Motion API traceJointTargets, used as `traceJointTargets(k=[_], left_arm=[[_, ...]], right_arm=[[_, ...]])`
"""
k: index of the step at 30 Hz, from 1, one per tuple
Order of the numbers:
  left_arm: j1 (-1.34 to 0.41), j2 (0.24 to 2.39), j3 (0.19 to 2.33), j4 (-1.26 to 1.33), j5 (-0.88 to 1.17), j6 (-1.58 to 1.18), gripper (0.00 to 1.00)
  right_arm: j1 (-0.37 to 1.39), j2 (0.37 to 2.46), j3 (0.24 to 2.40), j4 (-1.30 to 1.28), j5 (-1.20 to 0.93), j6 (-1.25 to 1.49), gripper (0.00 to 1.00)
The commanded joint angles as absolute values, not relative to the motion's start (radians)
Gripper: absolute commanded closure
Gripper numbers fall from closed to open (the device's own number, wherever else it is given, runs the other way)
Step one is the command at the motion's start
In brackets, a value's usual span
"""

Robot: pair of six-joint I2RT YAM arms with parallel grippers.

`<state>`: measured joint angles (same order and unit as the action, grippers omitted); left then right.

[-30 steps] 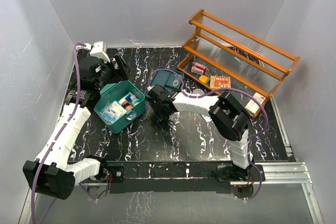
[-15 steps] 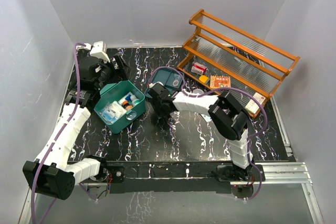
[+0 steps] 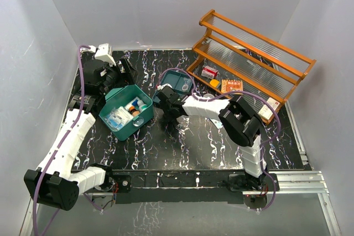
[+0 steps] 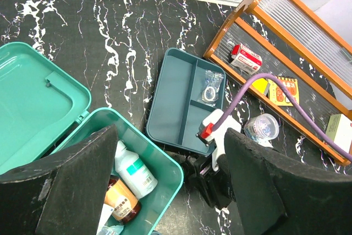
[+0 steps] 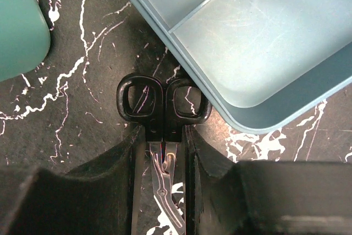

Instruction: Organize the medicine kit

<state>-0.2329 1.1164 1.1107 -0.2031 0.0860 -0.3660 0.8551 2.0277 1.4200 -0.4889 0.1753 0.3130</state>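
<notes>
Scissors with black handles (image 5: 165, 100) lay pinched in our right gripper (image 5: 164, 138) beside the teal compartmented tray (image 5: 247, 31); left gripper (image 4: 170, 136) gaped above the teal-green box (image 3: 133, 130)

The scissors (image 5: 164, 118) lie between the kit box (image 5: 19, 26) and insert tray (image 5: 264, 42).

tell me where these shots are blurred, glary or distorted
Right wrist: scissors sharp, jaws beside them a dark blur, soft sheen on the tray. Left wrist: near jaws dark and soft, table sharp. Top view: even light, faint shadows, walls lean outward.
</notes>
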Motion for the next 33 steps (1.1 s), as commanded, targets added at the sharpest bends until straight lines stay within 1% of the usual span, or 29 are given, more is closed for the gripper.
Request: traceJointTargets(k=[1, 6, 11, 17, 21, 33], left_arm=[[-0.233, 1.094, 1.146, -0.204, 0.08, -0.354, 0.23], [-0.234, 1.093, 1.144, -0.206, 0.077, -0.354, 0.23], [-0.234, 1.093, 1.144, -0.207, 0.076, -0.354, 0.23], [-0.233, 1.088, 1.143, -0.212, 0.066, -0.354, 0.23], [-0.233, 1.082, 1.144, -0.216, 0.063, -0.354, 0.23], [-0.234, 1.088, 1.137, -0.203, 0.067, -0.346, 0.23]], right_arm=[[0.85, 1.972, 1.387, -0.485, 0.235, 0.305, 0.86], [0.848, 1.876, 1.387, -0.451, 0.26, 0.322, 0.85], [0.843, 1.823, 1.403, -0.402, 0.283, 0.362, 0.85], [0.83, 1.804, 1.434, -0.331, 0.327, 0.417, 0.84], [0.825, 1.83, 1.461, -0.336, 0.317, 0.403, 0.83], [0.825, 1.776, 1.267, -0.353, 0.257, 0.39, 0.83]])
